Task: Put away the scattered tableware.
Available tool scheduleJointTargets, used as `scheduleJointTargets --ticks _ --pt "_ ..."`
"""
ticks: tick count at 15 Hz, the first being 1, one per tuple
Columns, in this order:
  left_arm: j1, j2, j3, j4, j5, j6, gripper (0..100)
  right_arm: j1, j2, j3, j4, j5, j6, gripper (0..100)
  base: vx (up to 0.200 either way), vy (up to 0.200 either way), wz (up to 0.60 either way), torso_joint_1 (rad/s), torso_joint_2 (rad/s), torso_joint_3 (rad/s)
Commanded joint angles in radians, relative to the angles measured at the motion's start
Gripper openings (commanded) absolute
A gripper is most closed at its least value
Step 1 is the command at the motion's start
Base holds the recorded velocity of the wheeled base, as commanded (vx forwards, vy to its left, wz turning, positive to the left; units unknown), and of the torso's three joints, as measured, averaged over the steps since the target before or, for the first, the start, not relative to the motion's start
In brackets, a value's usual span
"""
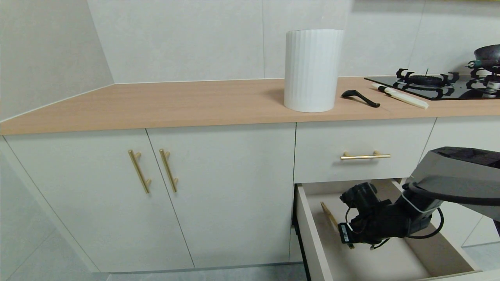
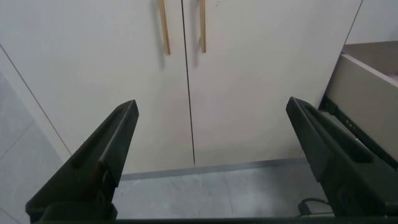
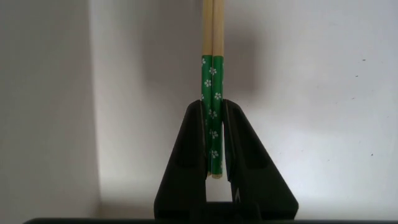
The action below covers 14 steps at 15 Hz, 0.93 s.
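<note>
Chopsticks [image 3: 211, 81], two with green flowered ends, are pinched between the narrowed fingers of the right hand [image 3: 212, 109] inside the one open drawer [image 1: 308, 230] at the lower right of the head view. The step in hand looks like laying them down, and the next move probably calls for lowering to the drawer floor and letting go. The left hand [image 2: 211, 109] hangs wide and empty, while at upper right the countertop [image 1: 175, 101] carries one black utensil [image 1: 359, 96], one pale knife [image 1: 402, 96] and one white ribbed canister [image 1: 311, 70].
</note>
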Motion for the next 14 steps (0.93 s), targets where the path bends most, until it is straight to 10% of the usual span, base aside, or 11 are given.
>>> scheduleJointTargets --ticks 1,7,8,14 --pt "0.0 0.0 0.0 0.0 -0.001 -0.001 100 -0.001 0.019 -0.004 -0.001 0.001 0.002 0 0.0 0.0 0.0 0.0 0.0 0.0" --pt "0.0 0.0 0.0 0.0 0.001 0.001 100 -0.001 0.015 -0.004 0.001 -0.001 0.002 0 0.0 0.0 0.0 0.0 0.0 0.0" --pt "0.0 0.0 0.0 0.0 0.001 -0.001 100 -0.001 0.013 -0.004 0.001 -0.001 0.002 100 0.0 0.0 0.0 0.0 0.0 0.0" --pt "0.0 0.0 0.0 0.0 0.001 0.001 100 0.001 -0.048 0.014 0.009 0.002 0.002 100 0.0 0.0 0.0 0.0 0.0 0.0"
